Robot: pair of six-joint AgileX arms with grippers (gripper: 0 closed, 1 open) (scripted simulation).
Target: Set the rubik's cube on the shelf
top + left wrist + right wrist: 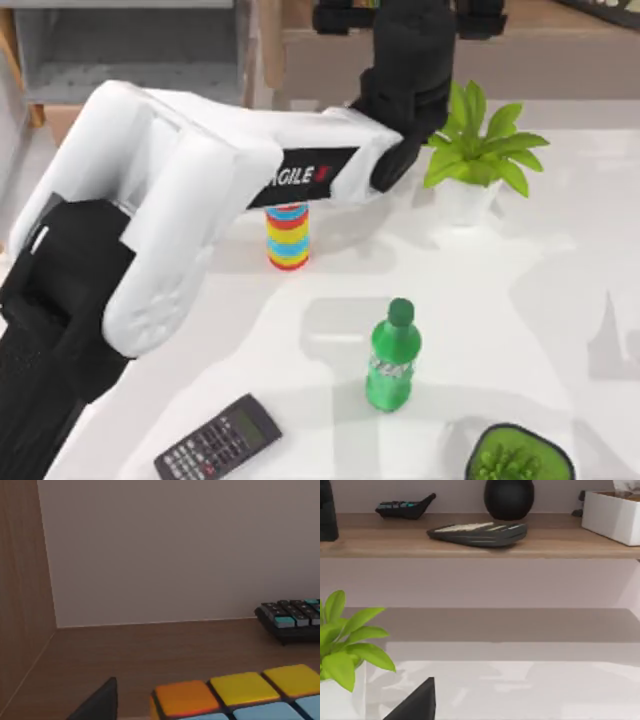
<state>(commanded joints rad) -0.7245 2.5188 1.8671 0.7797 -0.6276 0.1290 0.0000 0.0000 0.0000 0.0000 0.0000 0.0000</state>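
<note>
item: left tool [400, 15], upper centre of the top view, reached out over the shelf [560, 25] along the top edge. you cannot tell from these pictures whether it is apart, together or clamped on anything.

item: rubik's cube [235, 692], lower right of the left wrist view, orange and yellow squares uppermost with pale blue ones below, directly over the brown wood of the shelf floor. whether it rests on the wood or hangs just above it cannot be told.

item: dark keypad device [292, 617], right edge of the same view, on the shelf near the back wall, apart from the cube.

item: right tool, one dark fingertip [417, 702] at the lower left of the right wrist view, parked above the white tabletop [520, 690], facing the shelf front.

item: bystanders on the tabletop: striped ring stack [287, 235], green bottle [393, 357], potted plant [480, 150], calculator [217, 440].

progress, as judged: you have the cube carried to the shelf, so the transport looks done. left for you: confirm it sits on the wood, let go, draw the left arm back clear.
</note>
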